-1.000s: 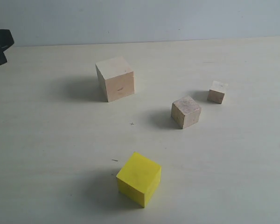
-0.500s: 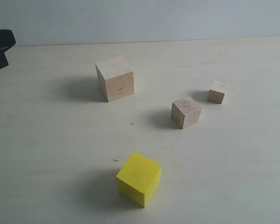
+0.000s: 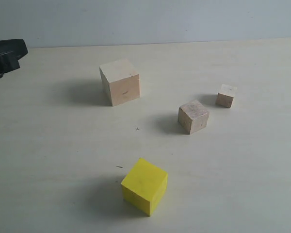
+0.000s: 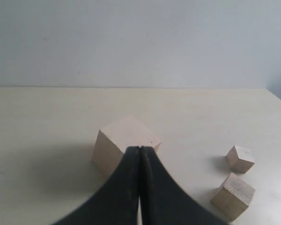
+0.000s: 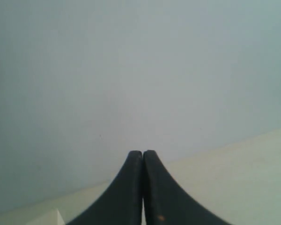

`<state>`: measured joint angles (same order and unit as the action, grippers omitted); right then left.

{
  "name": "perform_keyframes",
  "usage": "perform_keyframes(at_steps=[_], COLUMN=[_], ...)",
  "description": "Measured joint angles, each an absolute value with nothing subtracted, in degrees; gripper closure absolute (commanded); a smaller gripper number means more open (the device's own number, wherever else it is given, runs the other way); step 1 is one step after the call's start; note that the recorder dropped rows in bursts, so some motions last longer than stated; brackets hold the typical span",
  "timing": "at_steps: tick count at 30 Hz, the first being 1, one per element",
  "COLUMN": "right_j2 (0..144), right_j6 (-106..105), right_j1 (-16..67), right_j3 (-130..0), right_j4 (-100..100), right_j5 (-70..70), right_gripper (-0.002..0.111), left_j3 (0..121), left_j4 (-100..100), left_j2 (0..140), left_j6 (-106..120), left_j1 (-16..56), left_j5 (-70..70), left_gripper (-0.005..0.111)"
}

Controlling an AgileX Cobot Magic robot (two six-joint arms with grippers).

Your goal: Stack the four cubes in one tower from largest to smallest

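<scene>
Four cubes stand apart on the table, none stacked. The large wood cube (image 3: 120, 81) is at the back, the medium wood cube (image 3: 193, 116) to its right and nearer, the small wood cube (image 3: 226, 95) farther right. The yellow cube (image 3: 144, 186) sits at the front. My left gripper (image 3: 7, 56) shows at the far left edge, away from all cubes; its wrist view has it shut (image 4: 140, 149) and empty, with the large cube (image 4: 124, 145), medium cube (image 4: 233, 196) and small cube (image 4: 240, 159) ahead. My right gripper (image 5: 143, 153) is shut on nothing, facing the wall.
The pale table (image 3: 58, 145) ends at a grey-blue wall (image 3: 145, 19) behind. Small dark marks (image 3: 137, 128) dot the table between the cubes.
The left gripper has moved a little to the right into the exterior view. The cubes have not moved.
</scene>
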<state>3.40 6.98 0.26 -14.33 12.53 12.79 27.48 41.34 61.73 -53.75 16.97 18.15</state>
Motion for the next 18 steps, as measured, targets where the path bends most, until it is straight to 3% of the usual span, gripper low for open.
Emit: perform_keyframes(at_steps=[11, 18], right_j2=[20.76, 29.32], right_j6=[-46.96, -55.76], right_j1=[0.26, 0.29], right_j3=[-24.42, -24.65], right_j4=[51.5, 58.14], right_j5=[43.13, 52.67], right_gripper=[0.108, 0.108], left_j3=[41.48, 53.69], left_j4=[67.19, 88.91], left_j2=[74.16, 83.08], left_j6=[-76.73, -93.26], left_j1=[16.97, 16.97], left_j5=[18.72, 24.51], left_gripper=[0.107, 0.107])
